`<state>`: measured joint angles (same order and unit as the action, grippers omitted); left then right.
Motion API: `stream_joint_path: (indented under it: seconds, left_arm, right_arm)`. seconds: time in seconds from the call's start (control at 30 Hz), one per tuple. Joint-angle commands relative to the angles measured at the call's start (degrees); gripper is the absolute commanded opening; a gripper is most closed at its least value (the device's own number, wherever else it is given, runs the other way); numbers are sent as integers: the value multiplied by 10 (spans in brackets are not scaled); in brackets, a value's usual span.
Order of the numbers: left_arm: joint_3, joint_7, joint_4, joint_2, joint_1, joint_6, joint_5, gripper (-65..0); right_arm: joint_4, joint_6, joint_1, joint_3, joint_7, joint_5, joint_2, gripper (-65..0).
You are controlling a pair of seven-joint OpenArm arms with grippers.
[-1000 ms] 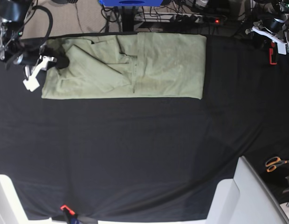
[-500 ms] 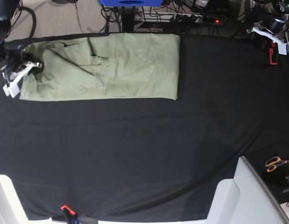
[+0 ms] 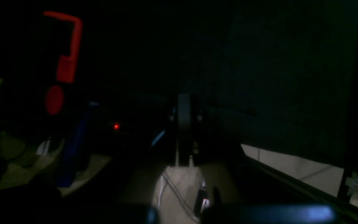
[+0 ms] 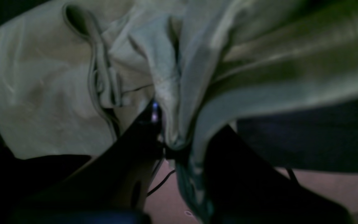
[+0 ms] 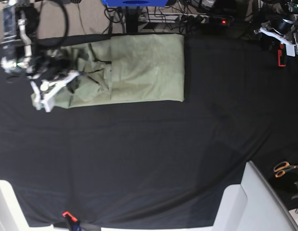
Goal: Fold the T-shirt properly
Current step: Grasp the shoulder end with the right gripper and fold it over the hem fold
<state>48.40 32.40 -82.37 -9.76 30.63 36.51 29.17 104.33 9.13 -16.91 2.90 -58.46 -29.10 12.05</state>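
The pale sage-green T-shirt (image 5: 144,67) lies folded into a long band at the far side of the black cloth (image 5: 139,159). Its left end is bunched and lifted. My right gripper (image 5: 55,89) is at that left end and is shut on the fabric. In the right wrist view the T-shirt (image 4: 42,93) hangs in folds, pinched in the gripper (image 4: 172,146). My left gripper (image 5: 282,39) rests at the far right corner, away from the shirt. In the dark left wrist view the left gripper (image 3: 183,124) looks shut and empty.
A red clamp (image 5: 281,57) holds the cloth beside the left gripper and also shows in the left wrist view (image 3: 68,46). Orange-handled scissors (image 5: 283,168) lie at the right edge. A white panel (image 5: 245,202) stands at the front right. An orange clamp (image 5: 67,215) sits at the front edge.
The right gripper first dragged the shirt leftwards. It has now moved right and towards the front with the shirt's left end, bunching that end over the rest. The left arm has not moved.
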Motion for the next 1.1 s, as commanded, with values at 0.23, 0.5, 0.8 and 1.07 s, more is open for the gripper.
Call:
stream_joint_path:
  seconds: [0.23,0.5,0.8,1.07]
  left_arm:
    - [5,-12,-10,-9,4,5,9,-650]
    - [4,-12,-9,-9,4,5,9,-650]
    - [4,-12,-7,-9,4,5,9,-650]
    - [4,-12,-7,-9,4,5,9,-650]
  right_arm:
    - [35,81,7,124,5,1,-14,-647]
    - [32,152,29,211,29,1,-22,-647]
    - [31,169,40,263,25,1,-49,-647]
    - [30,169,40,264,27,1,-66,-648]
